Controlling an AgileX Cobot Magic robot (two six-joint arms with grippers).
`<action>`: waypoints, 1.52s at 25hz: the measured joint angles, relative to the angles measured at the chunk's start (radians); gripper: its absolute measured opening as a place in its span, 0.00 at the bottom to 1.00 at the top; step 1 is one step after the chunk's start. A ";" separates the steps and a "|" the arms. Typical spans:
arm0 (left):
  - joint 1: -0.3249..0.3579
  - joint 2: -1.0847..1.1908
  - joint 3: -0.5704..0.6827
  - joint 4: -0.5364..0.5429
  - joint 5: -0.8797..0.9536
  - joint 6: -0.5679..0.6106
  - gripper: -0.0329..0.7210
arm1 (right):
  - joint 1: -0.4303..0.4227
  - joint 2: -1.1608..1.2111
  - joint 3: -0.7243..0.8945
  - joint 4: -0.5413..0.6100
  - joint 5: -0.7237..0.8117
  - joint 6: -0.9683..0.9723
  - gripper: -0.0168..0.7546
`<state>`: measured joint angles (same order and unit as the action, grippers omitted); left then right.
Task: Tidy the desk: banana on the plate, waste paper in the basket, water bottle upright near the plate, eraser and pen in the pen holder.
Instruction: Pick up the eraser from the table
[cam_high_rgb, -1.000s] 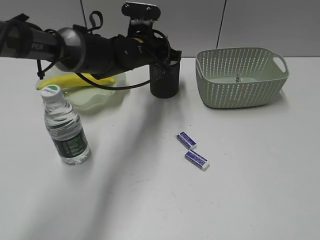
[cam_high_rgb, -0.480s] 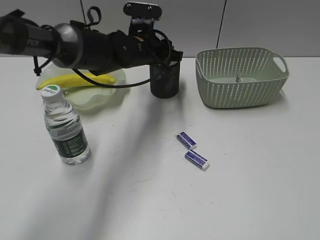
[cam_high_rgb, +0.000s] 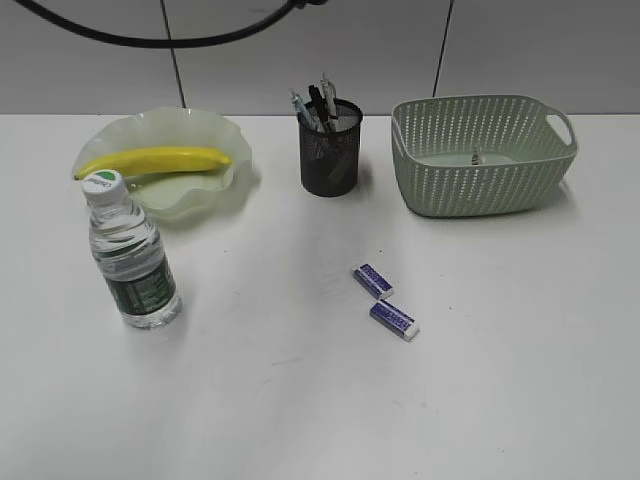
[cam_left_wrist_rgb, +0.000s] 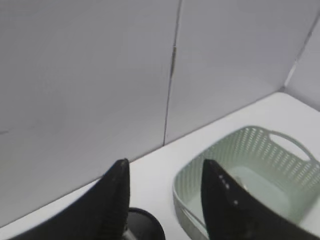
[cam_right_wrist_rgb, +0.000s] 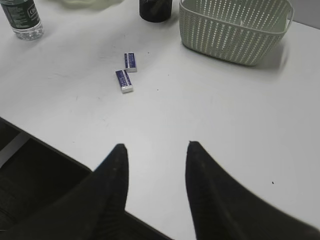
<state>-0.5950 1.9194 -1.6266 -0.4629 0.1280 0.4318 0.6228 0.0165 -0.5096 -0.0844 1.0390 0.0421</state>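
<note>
The yellow banana (cam_high_rgb: 155, 160) lies on the pale green plate (cam_high_rgb: 215, 125) at the back left. In front of the plate the water bottle (cam_high_rgb: 130, 255) stands upright. Several pens (cam_high_rgb: 318, 104) stick out of the black mesh pen holder (cam_high_rgb: 330, 155). Two purple-and-white erasers (cam_high_rgb: 373, 281) (cam_high_rgb: 394, 320) lie mid-desk, also seen as erasers (cam_right_wrist_rgb: 124, 80) in the right wrist view. A small pale wad, the waste paper (cam_high_rgb: 478, 155), lies in the green basket (cam_high_rgb: 480, 190). My left gripper (cam_left_wrist_rgb: 165, 162) is open and empty, high above the pen holder (cam_left_wrist_rgb: 145, 225) and basket (cam_left_wrist_rgb: 250, 160). My right gripper (cam_right_wrist_rgb: 156, 145) hangs open and empty over the desk's front edge.
Neither arm shows in the exterior view; only a black cable (cam_high_rgb: 150, 38) crosses its top. A grey panelled wall (cam_left_wrist_rgb: 100, 75) backs the desk. In the right wrist view the desk edge (cam_right_wrist_rgb: 60, 150) drops to a dark space below.
The left arm has lifted away from above the pen holder and left the exterior view. Its jaws have opened. Pens now show standing in the holder.
</note>
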 joint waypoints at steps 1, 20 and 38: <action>0.000 -0.034 0.000 0.049 0.075 0.000 0.51 | 0.000 0.000 0.000 0.000 0.000 0.000 0.43; 0.000 -0.518 0.164 0.439 1.080 -0.373 0.47 | 0.000 0.000 0.000 0.000 0.000 0.000 0.43; 0.000 -1.607 1.062 0.446 0.931 -0.404 0.45 | 0.000 0.008 0.000 0.000 -0.001 0.000 0.43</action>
<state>-0.5950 0.3123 -0.5643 -0.0170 1.0594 0.0276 0.6228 0.0247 -0.5096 -0.0844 1.0376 0.0421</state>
